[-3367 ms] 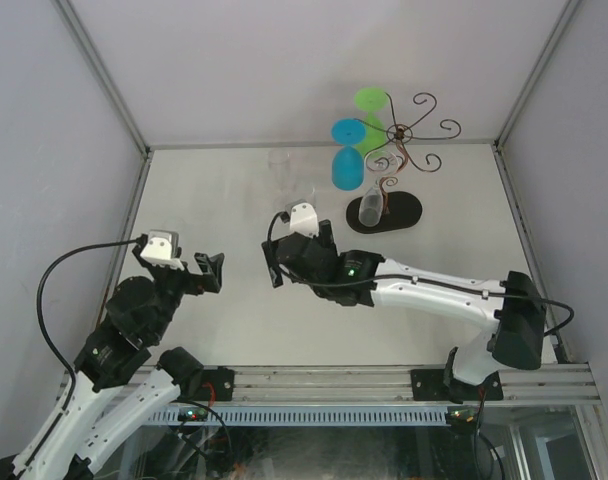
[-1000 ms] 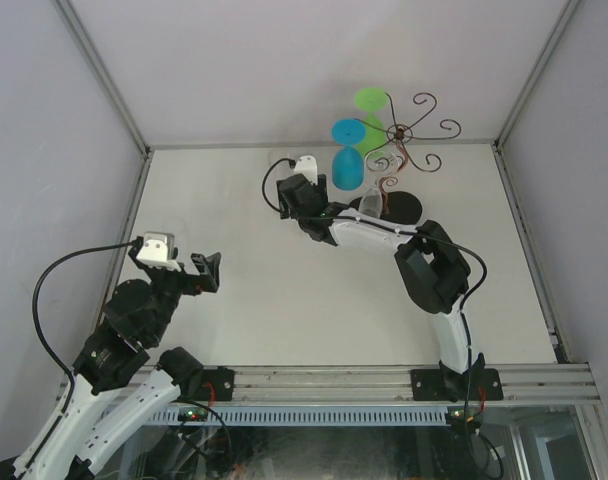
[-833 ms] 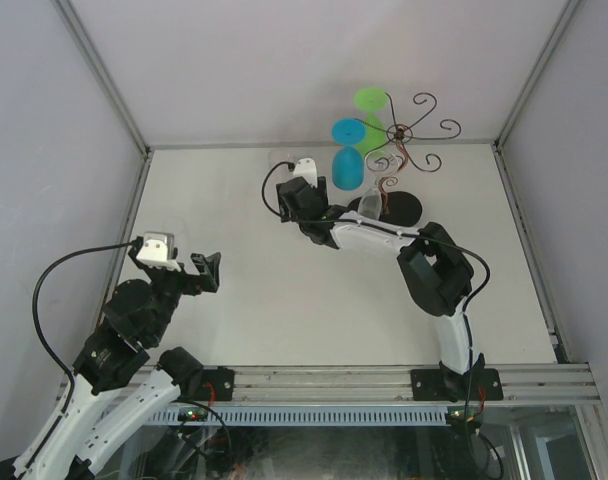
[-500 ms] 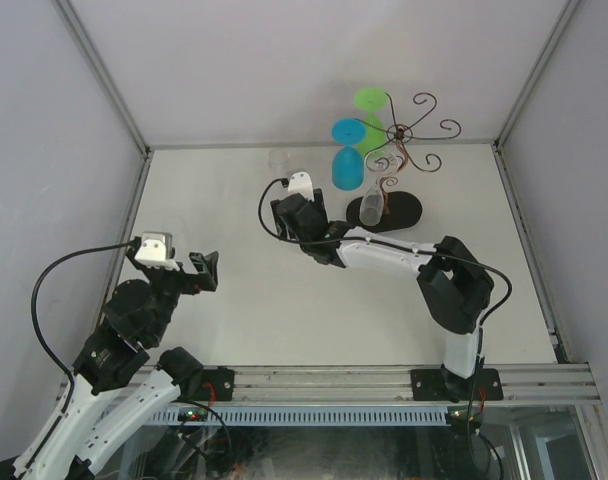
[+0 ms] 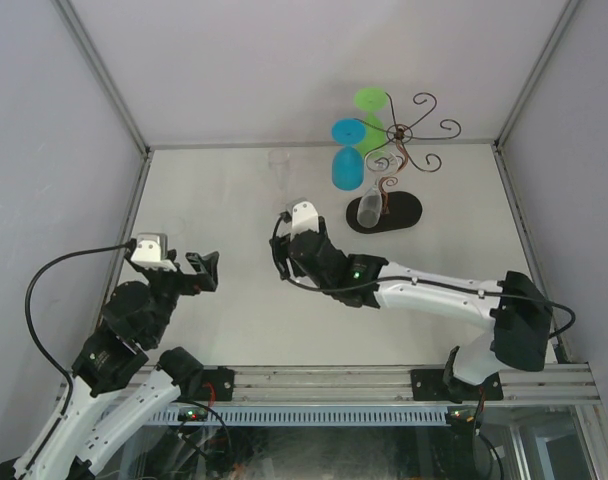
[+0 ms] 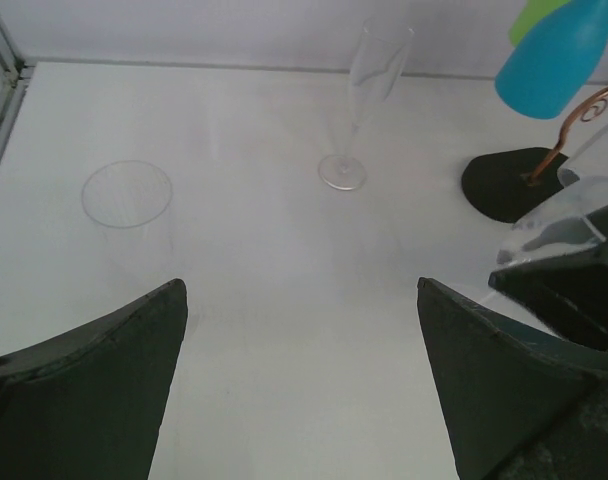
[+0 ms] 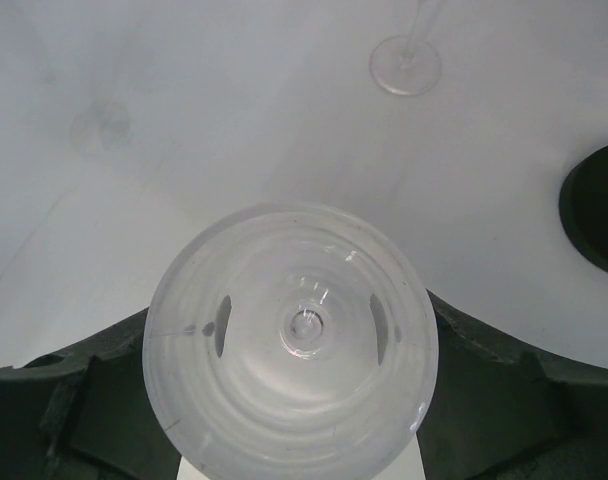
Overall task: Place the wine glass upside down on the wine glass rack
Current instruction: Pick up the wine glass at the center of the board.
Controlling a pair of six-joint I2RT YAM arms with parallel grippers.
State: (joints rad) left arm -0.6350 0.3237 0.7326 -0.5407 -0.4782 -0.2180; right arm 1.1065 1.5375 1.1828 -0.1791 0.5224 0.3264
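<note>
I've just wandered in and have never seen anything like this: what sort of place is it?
Probably a robot test cell in a lab: a left arm and right arm mounted at a white table's edge, plain panels around it, and a wine glass rack as practice prop.

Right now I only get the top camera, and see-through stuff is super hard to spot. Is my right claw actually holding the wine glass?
Observer: Yes. The right wrist camera shows the clear wine glass sitting between the fingers of the right claw, seen end-on.
Operator: Cool! Is anything else see-through out there?
Observer: The left wrist camera shows a clear round cup standing to the left of the tall flute.
Operator: And my other one?
Observer: That same camera shows the left claw wide open, with nothing between its fingers.
</note>
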